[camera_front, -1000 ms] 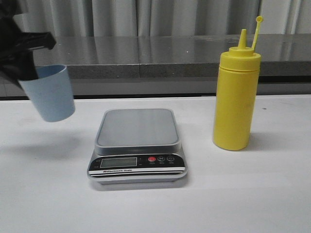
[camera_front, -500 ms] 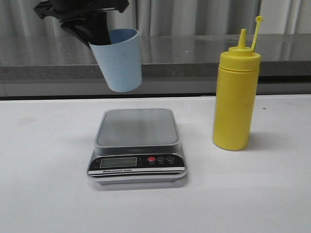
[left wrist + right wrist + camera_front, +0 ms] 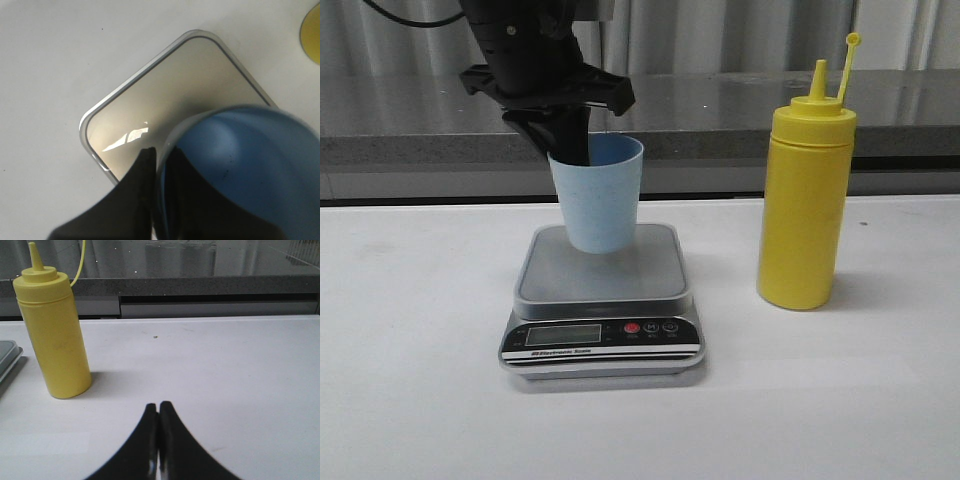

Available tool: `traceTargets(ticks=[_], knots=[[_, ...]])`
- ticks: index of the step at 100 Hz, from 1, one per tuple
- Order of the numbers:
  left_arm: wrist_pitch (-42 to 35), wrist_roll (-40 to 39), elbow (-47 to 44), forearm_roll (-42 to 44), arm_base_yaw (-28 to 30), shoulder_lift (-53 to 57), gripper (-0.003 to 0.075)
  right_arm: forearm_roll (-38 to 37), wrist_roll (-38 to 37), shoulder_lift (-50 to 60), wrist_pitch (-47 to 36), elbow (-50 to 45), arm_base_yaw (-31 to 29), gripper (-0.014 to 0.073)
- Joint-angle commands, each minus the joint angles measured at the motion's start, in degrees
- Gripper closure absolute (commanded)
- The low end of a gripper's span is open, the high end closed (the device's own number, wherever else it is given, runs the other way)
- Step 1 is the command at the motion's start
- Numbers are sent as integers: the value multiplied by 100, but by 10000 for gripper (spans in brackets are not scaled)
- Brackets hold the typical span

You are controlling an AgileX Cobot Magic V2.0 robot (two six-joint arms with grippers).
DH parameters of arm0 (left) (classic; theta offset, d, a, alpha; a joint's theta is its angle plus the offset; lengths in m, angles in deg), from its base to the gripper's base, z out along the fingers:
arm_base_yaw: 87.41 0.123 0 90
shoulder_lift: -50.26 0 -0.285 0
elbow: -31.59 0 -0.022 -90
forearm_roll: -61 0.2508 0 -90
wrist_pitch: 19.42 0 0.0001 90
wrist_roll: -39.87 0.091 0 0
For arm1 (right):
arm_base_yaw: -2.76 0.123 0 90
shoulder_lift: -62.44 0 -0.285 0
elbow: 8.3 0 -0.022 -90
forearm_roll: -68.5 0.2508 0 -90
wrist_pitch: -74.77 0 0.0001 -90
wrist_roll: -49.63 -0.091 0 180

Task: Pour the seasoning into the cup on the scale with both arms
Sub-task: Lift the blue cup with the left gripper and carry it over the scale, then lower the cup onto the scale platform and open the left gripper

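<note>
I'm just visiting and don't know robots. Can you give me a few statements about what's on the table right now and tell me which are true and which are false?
1. The left gripper holds the blue cup by its rim. True.
2. The cup is over the scale platform. True.
3. The yellow bottle lies on its side. False: it stands upright on the table, to the right of the scale.
4. The right gripper holds the bottle. False: its fingers are together with nothing between them, and the bottle stands apart from it.
5. The bottle's small cap covers the nozzle. False: it sticks up on its tether beside the bare nozzle.
</note>
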Motion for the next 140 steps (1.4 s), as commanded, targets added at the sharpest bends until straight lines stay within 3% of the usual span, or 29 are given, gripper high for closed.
traceTargets(ticks=[1, 68, 82, 101, 108, 118, 140], knots=[[-140, -16, 204, -10, -40, 247, 740, -76, 33, 109, -474, 127, -31, 661], [25, -16, 204, -10, -40, 122, 734, -76, 33, 109, -474, 127, -31, 661], [53, -16, 204, -10, -40, 122, 608, -76, 33, 109, -474, 127, -31, 661], [94, -168, 204, -10, -40, 122, 264, -76, 33, 109, -474, 127, -31, 661], [131, -232, 204, -10, -29, 122, 172, -76, 33, 109, -474, 127, -31, 661], [144, -358, 204, -10, -29, 179, 116, -76, 33, 109, -474, 127, -31, 661], [116, -431, 204, -10, 121, 659, 116, -76, 33, 109, -474, 127, -31, 661]])
